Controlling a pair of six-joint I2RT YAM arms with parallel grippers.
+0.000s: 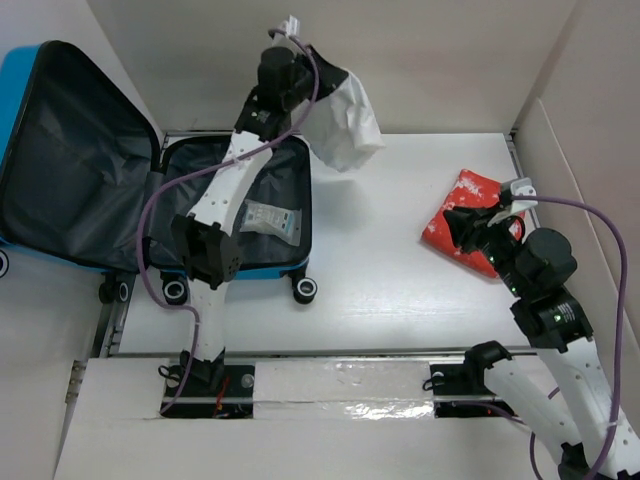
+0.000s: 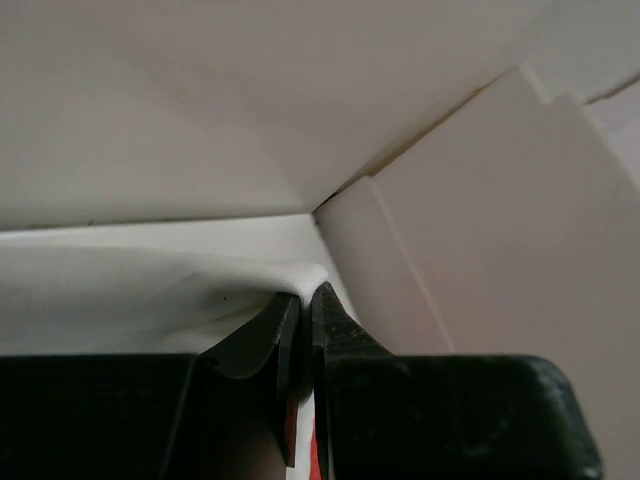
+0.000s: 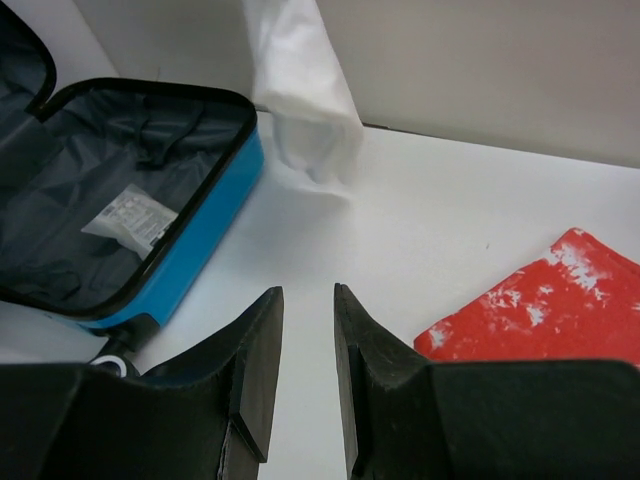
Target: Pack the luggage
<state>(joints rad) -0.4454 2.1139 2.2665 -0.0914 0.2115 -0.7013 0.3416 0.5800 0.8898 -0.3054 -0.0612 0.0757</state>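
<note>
The luggage (image 1: 150, 160) lies open at the left: a bright-blue shell with dark grey lining, the lid to the far left and the base (image 1: 200, 195) beside it. A small clear packet (image 1: 270, 220) lies in the base. My left gripper (image 1: 318, 78) is raised above the base's far right corner. It is shut on a white cloth (image 1: 345, 120) that hangs free; its jaws (image 2: 305, 295) pinch a fold of the cloth (image 2: 150, 290). My right gripper (image 1: 452, 228) is open and empty, held high above the table, clear of a red-and-white packet (image 1: 465, 190). The right wrist view shows its gripper (image 3: 308, 295), the packet (image 3: 540, 310), the luggage (image 3: 200, 230) and the cloth (image 3: 300, 100).
White walls close in the table at the back and on both sides, with a cardboard panel (image 1: 575, 190) on the right. The suitcase wheels (image 1: 305, 290) stand on the table near the front rail (image 1: 330, 352). A taped white strip (image 1: 340, 395) runs between the arm bases.
</note>
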